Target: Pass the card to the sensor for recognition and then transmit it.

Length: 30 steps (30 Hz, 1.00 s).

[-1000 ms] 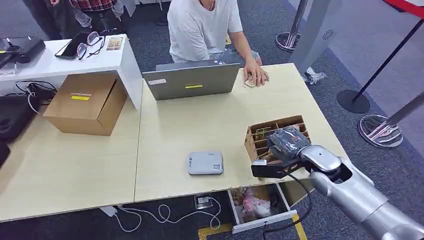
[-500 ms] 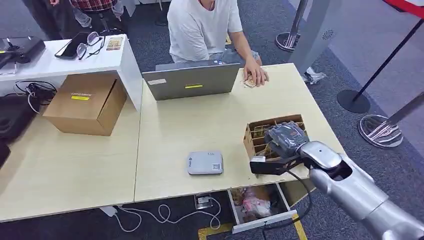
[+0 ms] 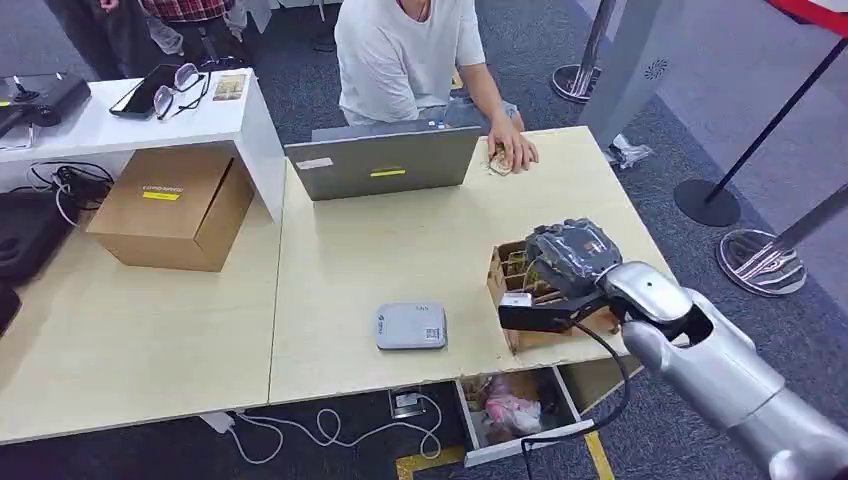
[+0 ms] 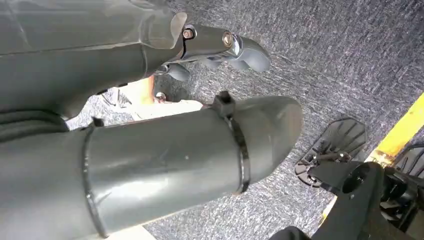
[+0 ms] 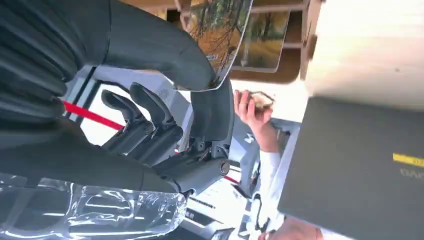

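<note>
My right hand (image 3: 570, 262) hovers over the brown divided card box (image 3: 503, 288) at the table's right front. In the right wrist view that hand (image 5: 150, 100) pinches a card with a tree picture (image 5: 220, 30) between thumb and a finger, just above the box's slots (image 5: 295, 50); another picture card (image 5: 262, 40) stands in a slot. The grey-white sensor (image 3: 411, 325) lies flat on the table, to the left of the box. My left hand (image 4: 165, 150) hangs over the carpet and holds nothing, fingers apart.
A person in a white shirt (image 3: 400, 50) sits behind a grey laptop (image 3: 385, 160), one hand (image 3: 512, 150) on the table's far edge. A cardboard box (image 3: 170, 205) stands at the left. An open drawer (image 3: 515, 410) juts out below the front edge.
My right hand has moved a little farther from me and upward over the card box. The sensor and the person have stayed put.
</note>
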Each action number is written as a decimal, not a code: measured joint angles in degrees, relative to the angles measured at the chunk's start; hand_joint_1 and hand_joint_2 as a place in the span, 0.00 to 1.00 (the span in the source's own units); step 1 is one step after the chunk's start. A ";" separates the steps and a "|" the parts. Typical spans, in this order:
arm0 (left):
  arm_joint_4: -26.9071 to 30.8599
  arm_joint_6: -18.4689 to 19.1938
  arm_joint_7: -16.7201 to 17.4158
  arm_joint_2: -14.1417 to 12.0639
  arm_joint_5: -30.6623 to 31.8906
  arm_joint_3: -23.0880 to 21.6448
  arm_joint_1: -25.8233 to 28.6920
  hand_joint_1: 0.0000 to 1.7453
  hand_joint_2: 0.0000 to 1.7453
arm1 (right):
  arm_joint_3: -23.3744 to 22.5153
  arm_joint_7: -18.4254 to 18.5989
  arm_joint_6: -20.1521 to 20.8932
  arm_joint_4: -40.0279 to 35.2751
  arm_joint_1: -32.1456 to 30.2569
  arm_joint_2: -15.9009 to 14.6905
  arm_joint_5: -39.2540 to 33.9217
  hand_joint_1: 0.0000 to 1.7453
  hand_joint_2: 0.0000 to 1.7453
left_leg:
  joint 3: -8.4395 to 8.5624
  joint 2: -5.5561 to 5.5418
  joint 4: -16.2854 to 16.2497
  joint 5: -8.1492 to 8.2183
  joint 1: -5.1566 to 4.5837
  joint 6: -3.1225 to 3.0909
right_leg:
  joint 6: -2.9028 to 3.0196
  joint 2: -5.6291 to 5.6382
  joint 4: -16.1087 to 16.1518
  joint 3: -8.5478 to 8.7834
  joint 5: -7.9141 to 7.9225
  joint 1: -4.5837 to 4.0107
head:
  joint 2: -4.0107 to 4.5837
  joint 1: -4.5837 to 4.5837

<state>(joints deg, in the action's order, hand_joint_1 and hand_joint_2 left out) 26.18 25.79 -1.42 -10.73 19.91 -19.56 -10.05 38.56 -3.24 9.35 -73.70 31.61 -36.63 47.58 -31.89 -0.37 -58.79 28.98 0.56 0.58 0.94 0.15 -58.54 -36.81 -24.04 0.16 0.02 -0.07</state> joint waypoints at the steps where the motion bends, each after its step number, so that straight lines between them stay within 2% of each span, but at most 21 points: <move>1: 0.00 0.00 -0.07 0.00 0.02 -0.11 0.00 0.00 0.00 | -0.18 -0.04 -0.15 -0.11 0.29 -0.02 -0.04 1.00 1.00 | 0.00 0.00 0.00 0.00 0.00 0.00 | 0.00 0.00 0.00 0.00 0.00 0.00 | 0.00 -0.02; 20: 0.00 -0.11 -1.46 -0.44 0.00 -1.77 -0.03 0.00 0.00 | -0.22 -1.77 -1.05 0.33 9.70 0.04 -1.75 1.00 1.00 | -0.04 -0.01 0.00 -0.02 0.00 0.01 | 0.00 0.00 -0.02 0.00 0.00 0.01 | 0.00 0.00; 30: 0.00 -0.22 -1.75 -0.50 -0.42 -1.94 0.25 0.00 0.00 | 0.77 -2.32 -2.68 1.84 14.76 1.72 -2.27 1.00 1.00 | -0.03 -0.03 0.00 -0.03 0.01 0.00 | 0.00 -0.02 -0.03 0.00 0.01 0.00 | 0.00 -0.02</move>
<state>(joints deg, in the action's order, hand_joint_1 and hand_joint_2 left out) 26.18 25.57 -3.17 -11.23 19.50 -21.51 -9.79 39.32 -5.55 6.67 -71.87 46.36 -34.91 45.31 -31.93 -0.40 -58.79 28.95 0.58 0.58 0.95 0.13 -58.57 -36.81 -24.03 0.16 0.02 -0.09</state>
